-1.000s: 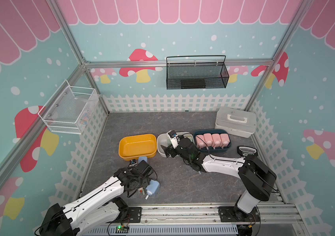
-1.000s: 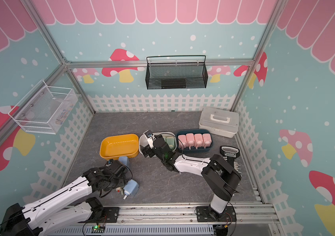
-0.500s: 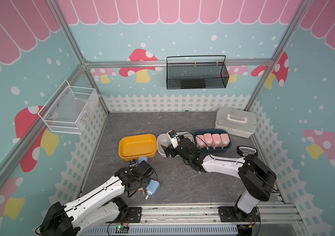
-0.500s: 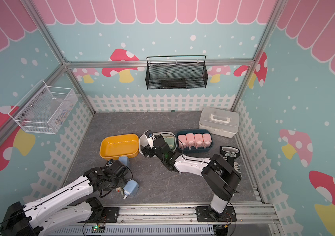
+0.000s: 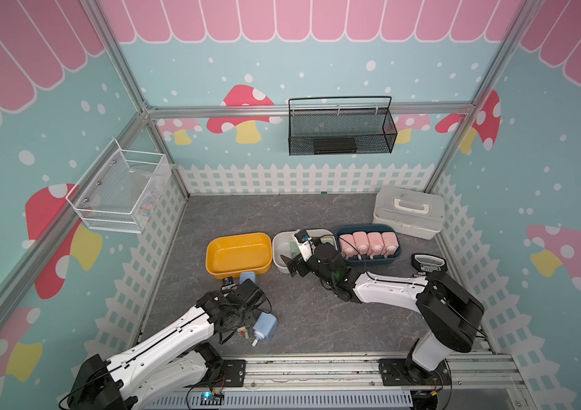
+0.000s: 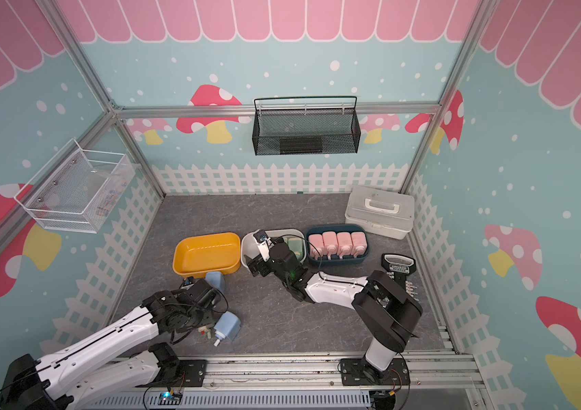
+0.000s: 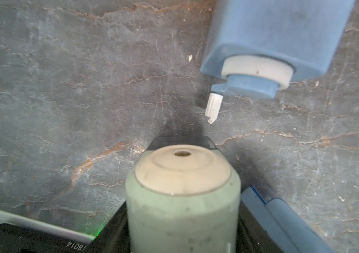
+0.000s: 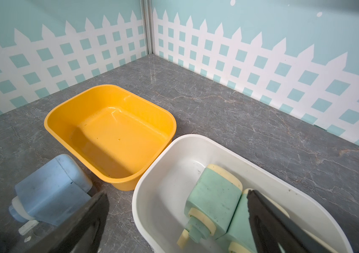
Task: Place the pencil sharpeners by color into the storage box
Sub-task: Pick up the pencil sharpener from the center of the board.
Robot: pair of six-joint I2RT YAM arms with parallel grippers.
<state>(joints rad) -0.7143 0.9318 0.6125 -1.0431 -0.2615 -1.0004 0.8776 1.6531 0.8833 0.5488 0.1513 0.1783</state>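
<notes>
In the left wrist view my left gripper (image 7: 183, 227) is shut on a green pencil sharpener (image 7: 183, 197), held just above the floor. A blue pencil sharpener (image 7: 272, 41) lies close ahead of it, crank stub toward me. In both top views the left arm hides that grip. The blue one (image 5: 266, 328) lies beside the wrist, and a second blue one (image 5: 248, 277) sits by the yellow box (image 5: 237, 238). My right gripper (image 8: 177, 221) stands open over the white box (image 8: 152, 175), which holds at least three green sharpeners (image 8: 215, 195). Several pink ones (image 5: 367, 243) fill the dark blue box (image 5: 370, 262).
A white lidded case (image 5: 407, 216) stands at the back right. A black-handled tool (image 5: 428, 265) lies near the right arm's base. A black wire basket (image 5: 340, 131) and a white mesh basket (image 5: 118, 191) hang on the walls. Fence-printed walls enclose the floor.
</notes>
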